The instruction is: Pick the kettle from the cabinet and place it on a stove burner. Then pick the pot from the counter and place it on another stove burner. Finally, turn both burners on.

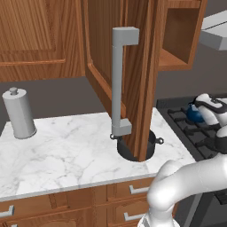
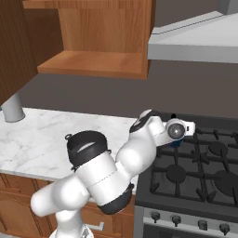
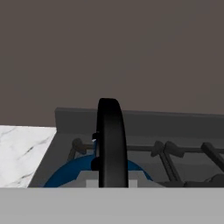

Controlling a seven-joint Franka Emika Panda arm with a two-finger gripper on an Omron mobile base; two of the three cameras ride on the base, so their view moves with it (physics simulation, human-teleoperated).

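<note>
The wooden cabinet (image 1: 133,66) fills the upper centre of the left base view, its door swung open over the marble tabletop (image 1: 66,146). At the right edge lies the black stove (image 2: 204,172). The dark pot (image 2: 87,148) sits on the tabletop at centre left of the right base view. The blue kettle (image 1: 193,113) hangs over the stove's rear left burner, the pincer (image 3: 110,175) clenched on its black handle (image 3: 110,140). A grey canister (image 1: 18,113) stands far left.

The kettle (image 3: 65,175) hangs by its handle (image 3: 111,140) between the jaws, over the stove grates (image 3: 175,153); the counter (image 3: 22,153) lies left, the pot (image 2: 87,148) on it.
</note>
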